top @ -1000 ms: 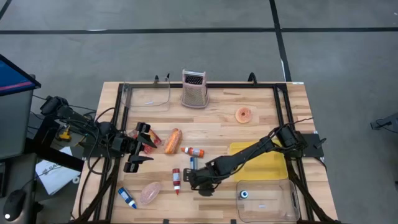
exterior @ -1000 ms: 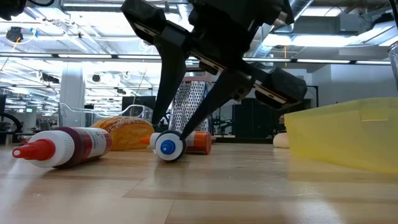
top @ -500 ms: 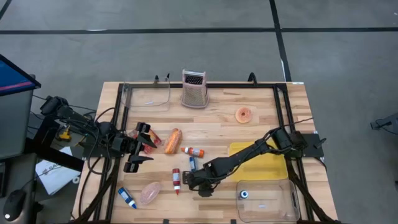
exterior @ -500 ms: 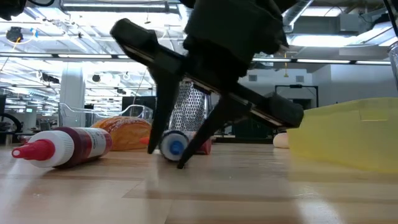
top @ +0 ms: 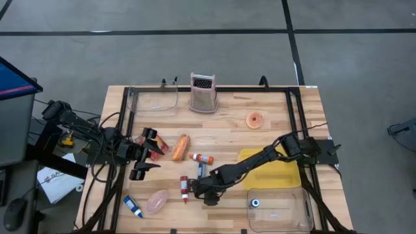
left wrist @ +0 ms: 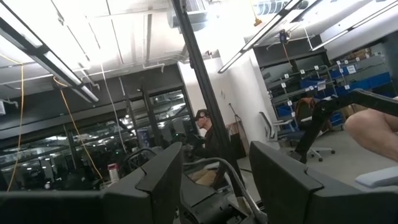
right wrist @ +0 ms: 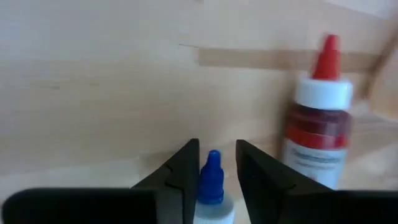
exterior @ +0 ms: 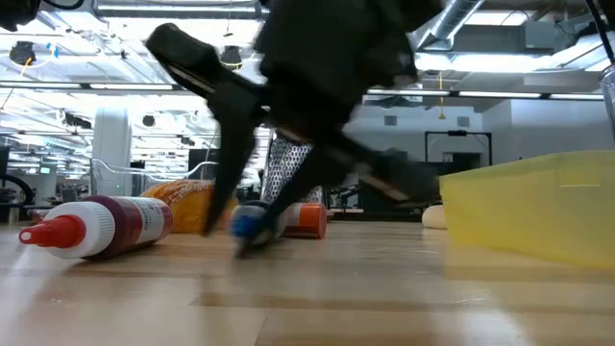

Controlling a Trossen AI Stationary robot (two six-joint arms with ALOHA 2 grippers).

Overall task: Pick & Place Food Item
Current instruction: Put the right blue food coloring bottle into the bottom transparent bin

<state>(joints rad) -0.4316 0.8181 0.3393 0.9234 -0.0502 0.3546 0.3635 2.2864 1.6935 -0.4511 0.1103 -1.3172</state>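
Left gripper (top: 148,155) sits over the left part of the wooden table (top: 279,107), fingers spread apart, nothing between them; its wrist view looks out into the room.

Near-left corner: small blue-capped bottle (top: 132,207) lying flat, with a pink plastic-wrapped food item (top: 156,201) just to its right. Far-left: clear plastic tray (top: 155,101).

Orange bread-like roll (top: 181,147) lies right of the left gripper. Red-capped bottle of dark red sauce (top: 184,188) lies flat near the table's middle, toward the near edge. A short white-labelled orange bottle (top: 203,158) lies just right of the roll. Metal box grater (top: 203,93) stands upright at the far edge.

Right gripper (top: 203,189) is low at the table, just right of the red sauce bottle. In its wrist view the two fingers flank the blue cap of a white squeeze bottle (right wrist: 211,186), the task item; fingers close on either side of the neck, contact cannot be confirmed.

Right side: glazed ring doughnut (top: 255,120) far, yellow plastic bin (top: 281,170) middle, clear plastic container (top: 279,208) near.
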